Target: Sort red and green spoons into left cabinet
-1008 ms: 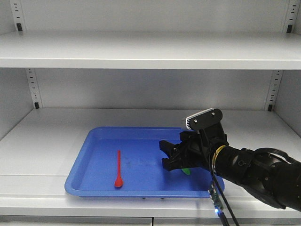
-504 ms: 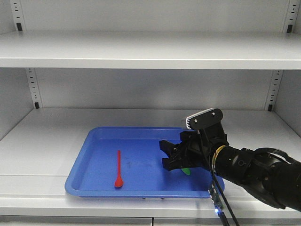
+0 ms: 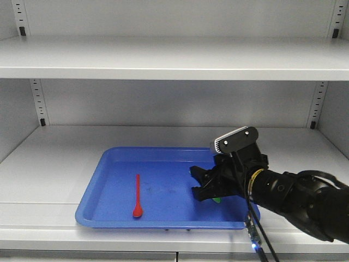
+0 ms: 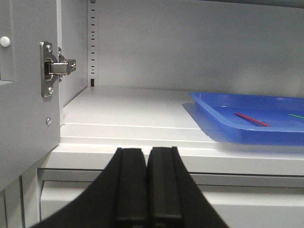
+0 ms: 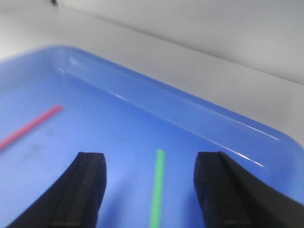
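Green spoon [image 5: 157, 187]: handle runs near-to-far in blue tray [image 3: 117, 158], between wide-spread fingers of right gripper [image 5: 149, 190], untouched. Left gripper [image 4: 147, 190]: closed, empty.

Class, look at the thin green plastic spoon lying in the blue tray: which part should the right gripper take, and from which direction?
Probably the thin green plastic spoon's straight handle, from above: it lies flat in the blue tray, centred between the open right gripper's fingers.

Blue tray [image 3: 109, 191] on a shelf, metal door hinge [image 4: 52, 69] at left
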`<state>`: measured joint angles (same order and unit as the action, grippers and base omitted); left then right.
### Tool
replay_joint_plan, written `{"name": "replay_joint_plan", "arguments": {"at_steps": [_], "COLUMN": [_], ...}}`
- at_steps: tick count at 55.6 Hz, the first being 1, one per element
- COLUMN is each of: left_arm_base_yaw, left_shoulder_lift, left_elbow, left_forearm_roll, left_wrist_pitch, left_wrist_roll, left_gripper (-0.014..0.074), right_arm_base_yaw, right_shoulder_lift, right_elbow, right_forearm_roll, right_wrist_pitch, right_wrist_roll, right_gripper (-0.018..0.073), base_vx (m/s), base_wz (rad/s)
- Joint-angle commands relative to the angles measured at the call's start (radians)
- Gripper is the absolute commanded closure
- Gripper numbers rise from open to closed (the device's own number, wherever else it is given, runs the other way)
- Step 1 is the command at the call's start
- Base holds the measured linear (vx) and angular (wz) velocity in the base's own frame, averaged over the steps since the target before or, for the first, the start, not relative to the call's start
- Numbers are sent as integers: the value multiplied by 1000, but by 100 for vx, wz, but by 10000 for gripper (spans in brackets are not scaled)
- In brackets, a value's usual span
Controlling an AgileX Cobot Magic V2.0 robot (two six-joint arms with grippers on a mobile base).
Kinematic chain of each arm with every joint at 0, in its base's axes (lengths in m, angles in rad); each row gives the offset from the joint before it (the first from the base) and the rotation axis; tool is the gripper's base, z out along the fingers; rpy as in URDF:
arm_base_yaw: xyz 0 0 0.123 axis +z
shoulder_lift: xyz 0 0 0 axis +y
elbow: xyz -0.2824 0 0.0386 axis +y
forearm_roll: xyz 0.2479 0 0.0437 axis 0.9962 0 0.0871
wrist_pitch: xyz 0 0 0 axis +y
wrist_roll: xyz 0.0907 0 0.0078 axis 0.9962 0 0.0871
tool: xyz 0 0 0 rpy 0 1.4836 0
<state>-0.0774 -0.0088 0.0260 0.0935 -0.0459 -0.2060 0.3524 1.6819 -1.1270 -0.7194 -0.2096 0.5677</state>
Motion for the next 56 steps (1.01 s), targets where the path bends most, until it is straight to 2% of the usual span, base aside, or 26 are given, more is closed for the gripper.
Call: {"name": "replay_joint_plan", "arguments": {"at_steps": [1, 8, 18, 21, 28, 41, 48, 56], "left_arm_base_yaw": [2, 2, 2, 2, 2, 2, 2, 2], "left_shoulder_lift": [-7, -7, -7, -7, -7, -7, -7, -7], "left_elbow": [-4, -4, -4, -4, -4, -4, -4, -4], "left_forearm_roll": [-9, -9, -9, -9, -9, -9, -9, -9], "left_wrist_pitch": [-74, -74, -74, -74, -74, -74, -74, -74], "left_wrist_roll": [-9, -9, -9, -9, -9, -9, -9, -9], "left_gripper": [603, 603, 603, 603, 603, 603, 603, 603], "right_arm_base_yaw": [-1, -3, -28, -68, -170, -328, -357, -361], "right_shoulder_lift": [-115, -208, -401, -484, -688, -1066, -1279, -1479], "right_elbow": [-29, 15, 146, 222, 375, 691, 853, 1014], "right_forearm_roll": [98, 187, 214, 260, 394, 468, 514, 703], "right_wrist_pitch": [26, 136, 262, 250, 222, 218, 220, 220], "right_wrist_roll": [-29, -53, -243, -301, -357, -378, -445, -568], "right_gripper": [101, 101, 162, 216, 336, 576, 571, 569], "base_vx": [0, 0, 0, 0, 0, 0, 0, 0], "base_wz": [0, 0, 0, 0, 0, 0, 0, 0]}}
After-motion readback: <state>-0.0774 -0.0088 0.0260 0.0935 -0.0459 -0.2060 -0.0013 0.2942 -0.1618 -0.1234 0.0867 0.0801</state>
